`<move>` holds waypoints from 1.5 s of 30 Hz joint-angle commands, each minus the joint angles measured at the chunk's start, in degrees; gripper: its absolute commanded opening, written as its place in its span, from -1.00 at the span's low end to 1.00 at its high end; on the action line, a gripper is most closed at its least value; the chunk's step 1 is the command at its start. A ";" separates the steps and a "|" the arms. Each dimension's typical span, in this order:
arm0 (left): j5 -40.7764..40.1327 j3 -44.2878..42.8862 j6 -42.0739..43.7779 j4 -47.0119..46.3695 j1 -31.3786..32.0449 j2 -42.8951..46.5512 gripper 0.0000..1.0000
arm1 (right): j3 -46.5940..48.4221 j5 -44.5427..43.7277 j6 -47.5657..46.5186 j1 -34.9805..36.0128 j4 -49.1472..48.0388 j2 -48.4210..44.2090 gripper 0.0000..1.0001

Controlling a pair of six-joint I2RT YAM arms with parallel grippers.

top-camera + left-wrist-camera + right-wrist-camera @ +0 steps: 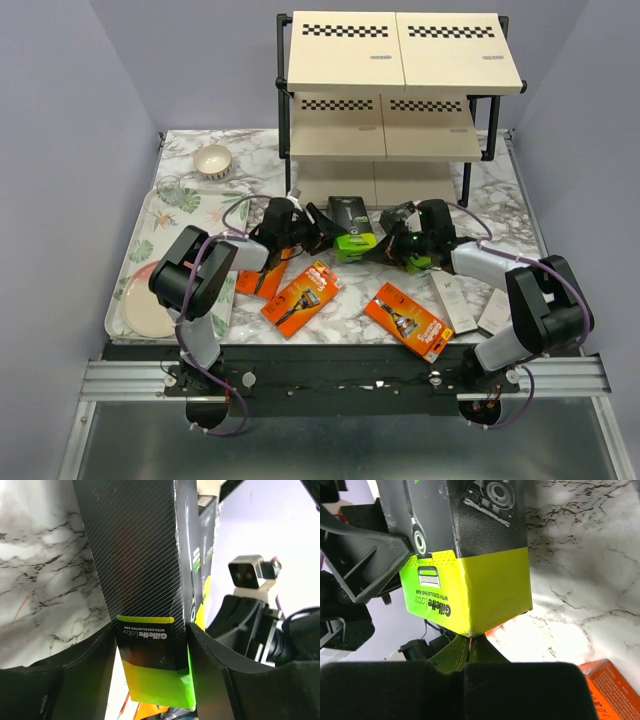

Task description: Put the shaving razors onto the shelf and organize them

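Observation:
One black razor pack with a lime-green end (pixel 350 218) stands tilted off the marble, in front of the shelf (pixel 400 60). My left gripper (pixel 335 228) has it between its fingers; in the left wrist view the fingers (pixel 215 675) press its edges near the green end (pixel 150 680). My right gripper (pixel 385 245) is shut, and the pack's lime corner (pixel 485 585) rests on its pinched tips (pixel 472 647). Three orange packs (pixel 302 298) (pixel 408 320) (pixel 262 278) and two white boxes (pixel 452 300) (pixel 495 312) lie flat near the front edge. The shelf's boards show nothing on them.
A floral tray (pixel 150 225) with a pink plate (pixel 148 312) fills the left side. A small bowl (pixel 213 161) sits at the back left. A lime-green patch (pixel 418 262) shows under my right wrist. Grey walls close in both sides.

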State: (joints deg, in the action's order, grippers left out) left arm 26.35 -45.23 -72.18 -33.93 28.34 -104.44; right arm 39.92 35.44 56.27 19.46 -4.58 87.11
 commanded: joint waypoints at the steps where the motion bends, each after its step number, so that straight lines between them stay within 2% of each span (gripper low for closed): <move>1: 5.20 1.02 7.31 -5.53 0.75 6.18 0.12 | 2.44 -0.20 -2.39 0.92 -5.09 0.25 -0.99; 8: 6.61 0.24 9.96 -4.66 -1.09 7.59 0.11 | 7.18 -1.69 -2.04 3.30 -6.32 3.32 -0.99; 14: 6.35 -3.63 10.92 -1.15 -5.74 4.52 0.11 | 15.79 -3.53 -0.81 4.53 -7.64 11.32 -0.99; 18: 3.81 -6.44 12.59 4.13 -8.46 2.93 0.34 | 22.20 -6.25 2.00 5.23 -9.12 17.03 -0.99; 20: 1.79 -7.76 13.64 9.30 -9.26 3.37 0.59 | 26.16 -7.05 3.14 5.41 -9.04 20.09 -0.99; 21: 0.99 -8.20 14.34 11.50 -9.79 3.98 0.65 | 27.30 -7.49 3.40 5.50 -9.13 20.99 -0.99; 23: -0.77 -9.00 15.84 17.48 -10.23 4.77 0.98 | 30.81 -8.02 4.63 5.85 -8.87 23.70 -0.99; 28: -4.63 -5.32 15.76 25.74 -10.93 10.13 0.98 | 36.27 -10.65 5.43 6.81 -7.81 27.58 -0.99; 33: -7.10 -1.97 17.51 29.53 -11.46 15.14 0.97 | 38.56 -13.20 5.60 8.13 -5.19 29.26 -0.99; 37: -8.60 -1.18 18.13 31.22 -11.99 15.76 0.69 | 39.26 -14.96 5.78 9.62 -3.86 31.01 -0.97; 40: -6.93 -1.17 19.09 29.11 -12.34 15.32 0.34 | 40.58 -17.51 6.48 10.59 -1.93 32.07 -0.96; 41: -6.40 -1.00 19.36 28.14 -12.43 15.32 0.02 | 40.93 -17.69 6.57 10.86 -1.49 32.68 -0.96; 42: -5.88 -0.91 19.62 27.09 -12.43 15.06 -0.16 | 41.20 -18.12 6.75 11.03 -0.35 32.86 -0.98; 45: -5.78 -0.38 19.19 24.19 -12.52 14.10 -0.52 | 40.41 -19.00 7.71 11.39 1.94 32.16 -0.99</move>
State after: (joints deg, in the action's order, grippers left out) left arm 20.21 -46.57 -53.93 -5.52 16.10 -89.69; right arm 78.70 20.88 62.13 30.24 -5.34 119.20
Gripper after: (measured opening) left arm 0.363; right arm 0.014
